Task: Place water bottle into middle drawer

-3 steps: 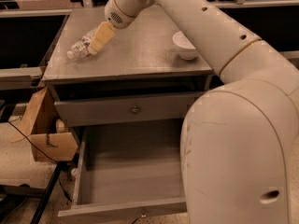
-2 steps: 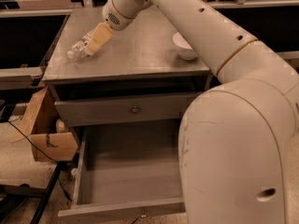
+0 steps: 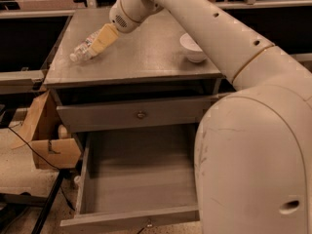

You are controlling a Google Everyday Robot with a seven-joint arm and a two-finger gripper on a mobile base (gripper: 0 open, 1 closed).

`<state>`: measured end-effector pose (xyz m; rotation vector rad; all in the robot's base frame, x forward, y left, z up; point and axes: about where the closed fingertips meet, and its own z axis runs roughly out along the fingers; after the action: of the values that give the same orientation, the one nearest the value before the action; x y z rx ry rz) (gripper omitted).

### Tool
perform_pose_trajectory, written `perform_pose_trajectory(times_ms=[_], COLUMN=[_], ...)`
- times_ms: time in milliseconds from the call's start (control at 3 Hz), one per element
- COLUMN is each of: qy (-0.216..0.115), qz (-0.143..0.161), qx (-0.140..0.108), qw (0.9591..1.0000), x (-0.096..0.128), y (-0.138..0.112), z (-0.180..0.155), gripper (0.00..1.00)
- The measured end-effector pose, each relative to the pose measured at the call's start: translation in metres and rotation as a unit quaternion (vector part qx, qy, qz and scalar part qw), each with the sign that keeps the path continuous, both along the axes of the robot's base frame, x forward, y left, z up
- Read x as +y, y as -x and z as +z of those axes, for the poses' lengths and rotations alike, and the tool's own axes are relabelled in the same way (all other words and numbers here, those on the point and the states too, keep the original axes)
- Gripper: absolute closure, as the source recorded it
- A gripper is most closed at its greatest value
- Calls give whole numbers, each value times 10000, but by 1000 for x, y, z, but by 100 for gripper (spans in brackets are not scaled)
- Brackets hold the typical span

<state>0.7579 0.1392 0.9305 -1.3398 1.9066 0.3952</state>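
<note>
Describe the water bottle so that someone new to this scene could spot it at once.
Start at the grey cabinet top. Near its left edge the gripper is at a small clear ribbed bottle on its side: the water bottle. The only other thing up there is a white bowl far to the right, round and opaque.

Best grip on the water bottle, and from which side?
Likely grip the water bottle across its body, coming from above: it lies on its side on the cabinet top, cap toward the left edge. The hand sits at its base end.
</note>
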Motion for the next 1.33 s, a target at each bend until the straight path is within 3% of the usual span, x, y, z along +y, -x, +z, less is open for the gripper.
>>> perform_pose_trajectory(times_ms=[333,667,1000,1333], qy=[-445,-769,-1116,-1710], qz=[-558,-1227,-1332,-1164], qx=[306,781,1060,1311], qw=[9970,9864,9791,9696], x=[6,16,30,44], y=[-9,-18,-27,-36], z=[0,-1,-1,-3], gripper=[0,0,0,0])
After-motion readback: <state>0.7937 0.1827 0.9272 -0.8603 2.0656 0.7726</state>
